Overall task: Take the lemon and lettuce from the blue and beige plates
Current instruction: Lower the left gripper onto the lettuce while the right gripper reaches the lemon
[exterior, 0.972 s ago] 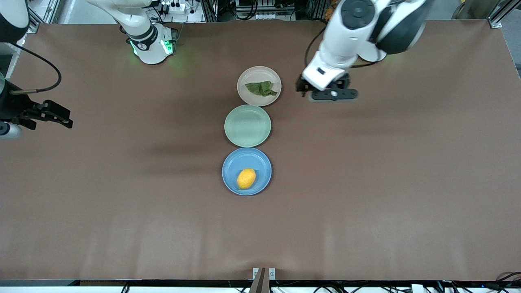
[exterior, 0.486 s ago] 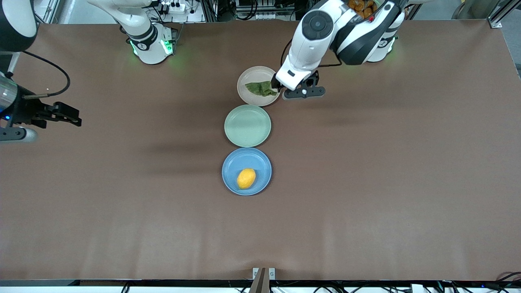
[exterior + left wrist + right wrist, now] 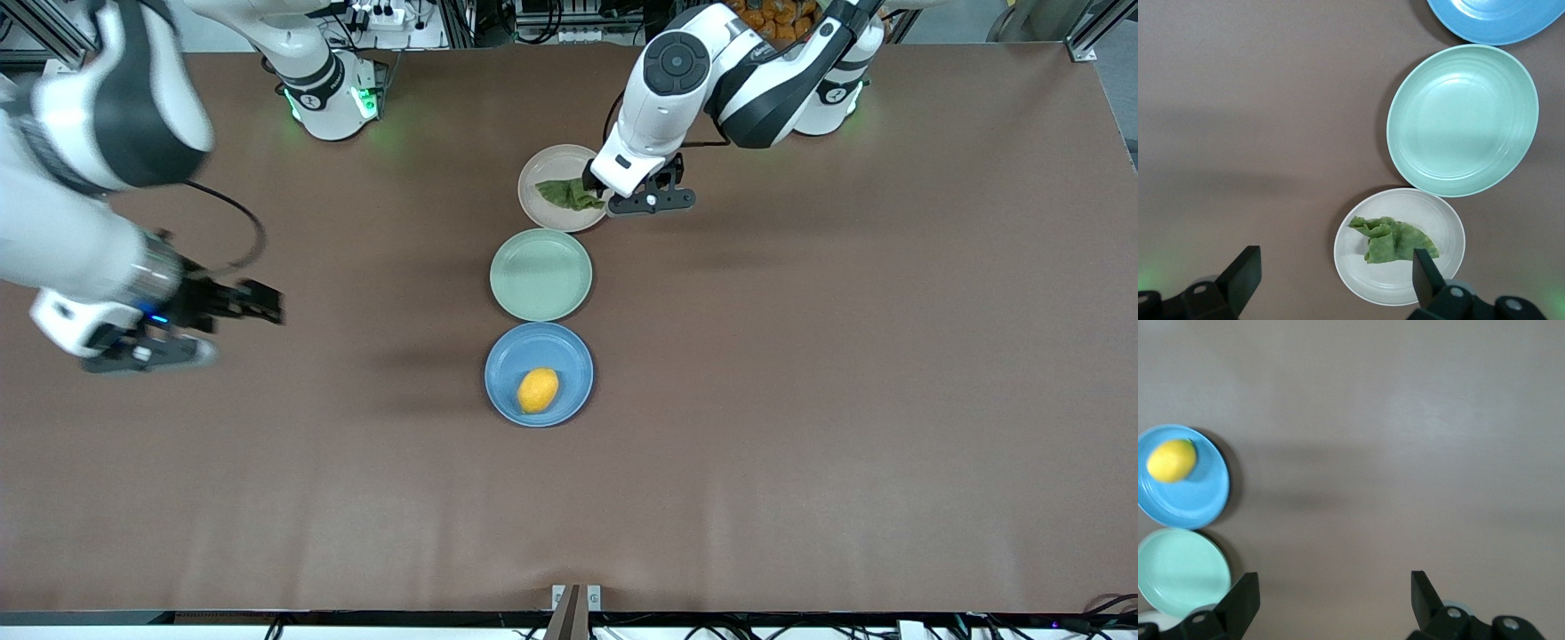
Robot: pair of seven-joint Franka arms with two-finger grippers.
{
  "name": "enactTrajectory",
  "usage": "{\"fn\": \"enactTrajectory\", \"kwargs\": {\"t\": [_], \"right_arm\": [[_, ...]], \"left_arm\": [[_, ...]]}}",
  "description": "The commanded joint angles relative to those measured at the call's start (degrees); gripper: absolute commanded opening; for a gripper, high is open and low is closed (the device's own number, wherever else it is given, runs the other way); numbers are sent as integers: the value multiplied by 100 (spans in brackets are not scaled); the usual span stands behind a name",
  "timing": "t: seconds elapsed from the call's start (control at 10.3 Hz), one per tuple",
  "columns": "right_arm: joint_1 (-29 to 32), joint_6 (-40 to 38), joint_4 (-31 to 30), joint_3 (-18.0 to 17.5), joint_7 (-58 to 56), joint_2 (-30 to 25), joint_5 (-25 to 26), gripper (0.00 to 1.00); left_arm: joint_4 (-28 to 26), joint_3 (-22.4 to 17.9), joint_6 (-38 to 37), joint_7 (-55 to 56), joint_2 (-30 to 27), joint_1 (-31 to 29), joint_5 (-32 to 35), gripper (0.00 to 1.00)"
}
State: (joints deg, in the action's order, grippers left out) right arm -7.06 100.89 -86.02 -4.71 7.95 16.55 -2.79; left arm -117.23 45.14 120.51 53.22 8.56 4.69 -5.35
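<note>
The lettuce [image 3: 570, 193] lies on the beige plate [image 3: 544, 169], the plate farthest from the front camera. The lemon [image 3: 538, 390] lies on the blue plate [image 3: 507, 351], the nearest one. My left gripper [image 3: 598, 188] is open over the beige plate's edge toward the left arm's end. In the left wrist view the lettuce [image 3: 1393, 240] lies on the beige plate [image 3: 1353, 265] beside one finger of the left gripper [image 3: 1335, 277]. My right gripper [image 3: 261, 304] is open and empty over bare table toward the right arm's end. The right wrist view shows the right gripper [image 3: 1331, 599], the lemon [image 3: 1171, 460] and the blue plate [image 3: 1201, 503].
An empty pale green plate [image 3: 540, 274] sits between the beige and blue plates, almost touching both; it also shows in the left wrist view [image 3: 1463, 120] and the right wrist view [image 3: 1181, 570]. The brown table [image 3: 845, 400] spreads wide on both sides of the plate row.
My left gripper has moved from over bare table to the beige plate's edge by the lettuce. My right arm has swung in from the table's end toward the plates.
</note>
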Motion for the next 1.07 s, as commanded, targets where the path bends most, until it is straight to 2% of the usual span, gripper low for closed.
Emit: {"fn": "enactTrajectory", "kwargs": {"t": [0.0,0.19,0.39,0.58,0.68,0.87,0.97], "right_arm": [[-347,587,138,22,907,496,-89,100],[-742,1089,182,14,1977,1031,-72,100],[-1137,1135,690,5,3285,1646,-72,100],[-1411,1187,1156,5,4107,2131,-63,100],[-1499,1335,1210,5,4232,2246,-63,100],[-1684,2246,1211,5,4505,2518,-72,100],[-1754,2355,1211,5,4557,2632,-72,100]], "left_arm": [[-45,13,200,154,241,67,-63,100],[-45,13,515,241,548,304,-37,100],[-36,-31,762,408,769,645,59,100],[16,-495,1034,671,1119,1461,165,100],[-10,-515,1349,916,1356,1656,279,100],[-10,-594,1641,1819,1918,2105,1039,100],[-1,-594,1694,2320,2138,2194,1514,100]]}}
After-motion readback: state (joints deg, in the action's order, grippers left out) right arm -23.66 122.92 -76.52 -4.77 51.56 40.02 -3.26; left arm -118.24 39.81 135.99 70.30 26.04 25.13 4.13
